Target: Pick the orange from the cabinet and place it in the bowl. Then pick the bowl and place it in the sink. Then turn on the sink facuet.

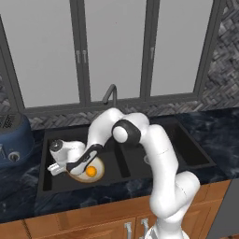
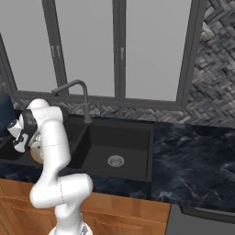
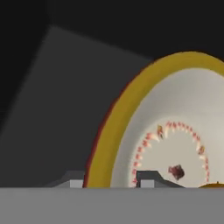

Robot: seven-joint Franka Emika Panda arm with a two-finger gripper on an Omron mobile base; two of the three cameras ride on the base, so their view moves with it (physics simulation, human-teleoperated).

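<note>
Bowl (image 1: 87, 172) with the orange (image 1: 92, 172) inside it sits low in the left basin of the sink (image 1: 196, 154), near the front wall, and the gripper (image 1: 70, 169) has it by the rim. In the hand view the two fingertips (image 3: 146, 180) stand one on each side of the tan rim, one outside the bowl (image 3: 175, 131) and one over its cream inside, so the fingers are pinching the rim; whether they press hard I cannot tell. A sliver of the orange (image 3: 214, 185) shows at the lower right of that view, well inside the bowl and away from the fingers. The bowl looks tilted or nearly resting on the basin floor; contact with the floor cannot be read from these pictures. From the right base view the bowl (image 2: 36, 153) peeks out behind the arm, at the left of the sink (image 2: 137, 133). My guess is that the placing step is close to done: the fingers would spread and the hand lift clear. What matters next is that the faucet (image 1: 110, 93) stands behind the basin and to the right of the hand, its spout (image 2: 73, 87) arching forward, so the gripper must rise up and back toward it.
</note>
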